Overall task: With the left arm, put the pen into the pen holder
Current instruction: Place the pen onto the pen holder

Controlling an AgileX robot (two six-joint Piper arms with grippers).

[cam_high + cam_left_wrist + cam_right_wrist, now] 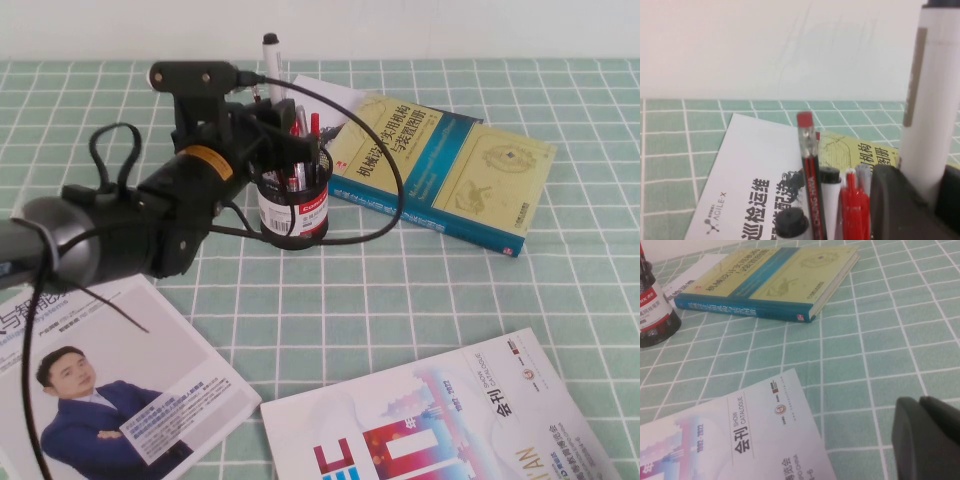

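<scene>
My left gripper (pixel 268 112) is shut on the pen (pixel 271 60), a white marker held upright with its black end on top. It is just above the left rim of the black mesh pen holder (pixel 293 208). The pen's lower end is hidden behind the gripper. In the left wrist view the white barrel (pixel 927 100) rises between the black fingers (pixel 900 205). Below stand a red pencil (pixel 808 165), red pens (pixel 854 210) and a black-capped marker (pixel 830 176). My right gripper (pixel 927 435) is shut and empty, low over the tablecloth. It is out of the high view.
A yellow and blue book (pixel 440 165) lies right of the holder, with a white leaflet (pixel 330 95) behind. A magazine (pixel 110 390) lies at the front left and a catalogue (pixel 430 430) at the front right. Black cables (pixel 385 200) loop around the holder.
</scene>
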